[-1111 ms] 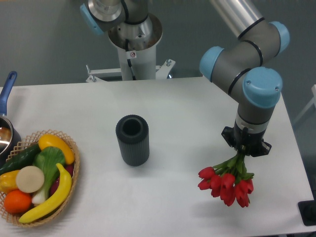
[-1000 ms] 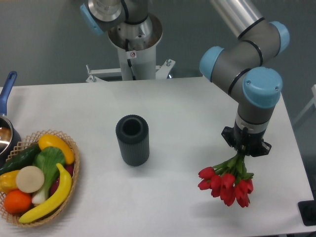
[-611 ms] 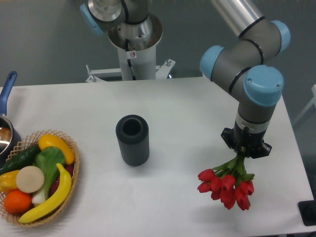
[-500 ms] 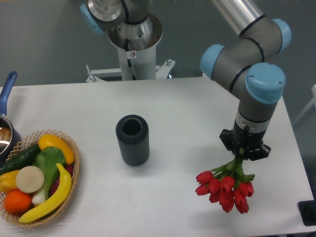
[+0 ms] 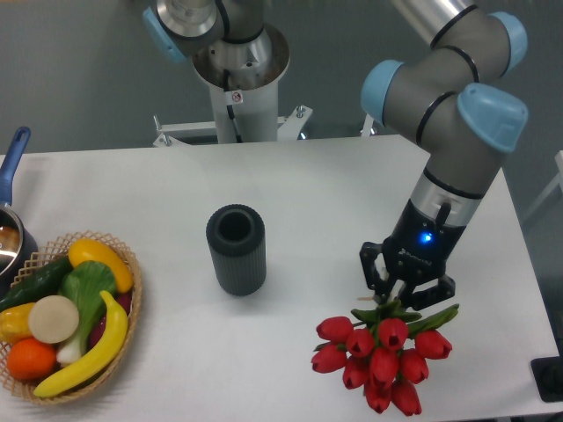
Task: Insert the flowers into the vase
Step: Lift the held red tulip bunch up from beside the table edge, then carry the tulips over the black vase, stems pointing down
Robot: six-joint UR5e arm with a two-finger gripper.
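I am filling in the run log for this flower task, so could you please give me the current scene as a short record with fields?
gripper: gripper shut on the stems of the flowers, right side of the table
flowers: red tulip bunch, buds pointing toward the camera, leaves beside the stems
vase: vase upright near the table's middle, mouth open, nothing in it
flowers to vase: apart, flowers to the right of it
task state: flowers not yet in the vase
other items: basket of fruit and vegetables at left; pan at left edge

The tool's [image 5: 398, 297] fingertips and the stems of the flowers [image 5: 380, 359] between them are partly visible.
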